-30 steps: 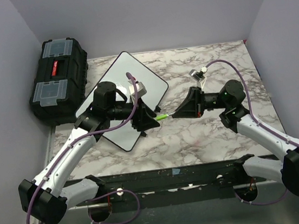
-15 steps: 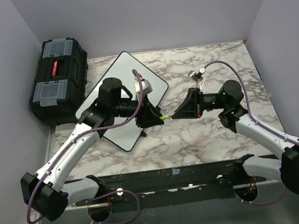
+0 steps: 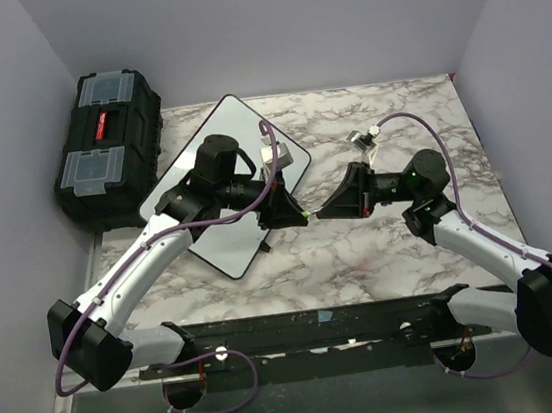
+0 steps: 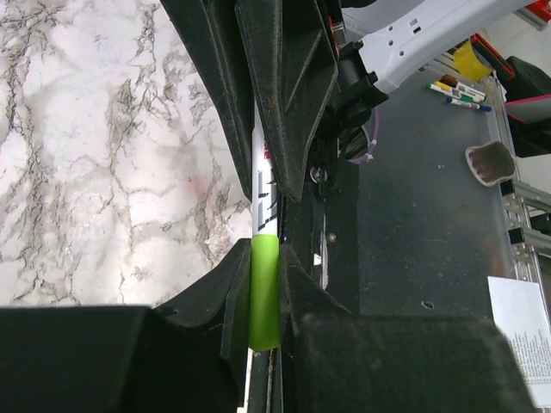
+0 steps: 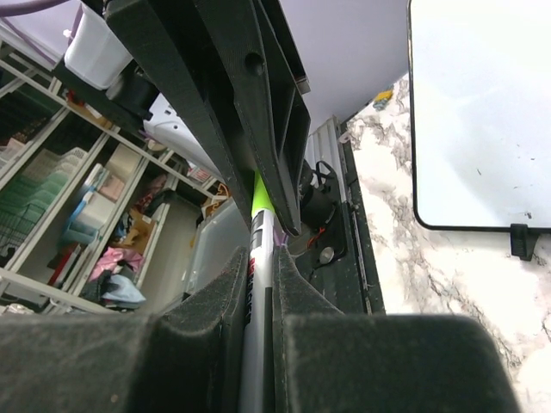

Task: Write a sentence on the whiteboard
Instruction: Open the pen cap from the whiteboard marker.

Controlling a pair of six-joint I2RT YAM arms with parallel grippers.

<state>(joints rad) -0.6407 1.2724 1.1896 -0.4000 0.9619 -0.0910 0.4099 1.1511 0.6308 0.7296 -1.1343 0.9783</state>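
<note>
The whiteboard (image 3: 219, 138) lies angled on the marble table at left centre; its surface shows no green sentence, also in the right wrist view (image 5: 482, 112). A white marker with a green cap (image 3: 304, 213) hangs in the air between both grippers, right of the board. My left gripper (image 3: 295, 212) is shut on the green cap (image 4: 264, 284). My right gripper (image 3: 325, 211) is shut on the marker's white barrel (image 5: 258, 284). The two grippers face each other tip to tip, almost touching.
A black toolbox (image 3: 108, 147) with clear lid trays stands at the far left, beside the board. A small grey and white camera sits on my right wrist. A black clip (image 5: 519, 241) sits on the board's edge.
My left gripper has moved right, off the board, up to the right gripper and onto the marker's green cap. The right arm has hardly moved.
</note>
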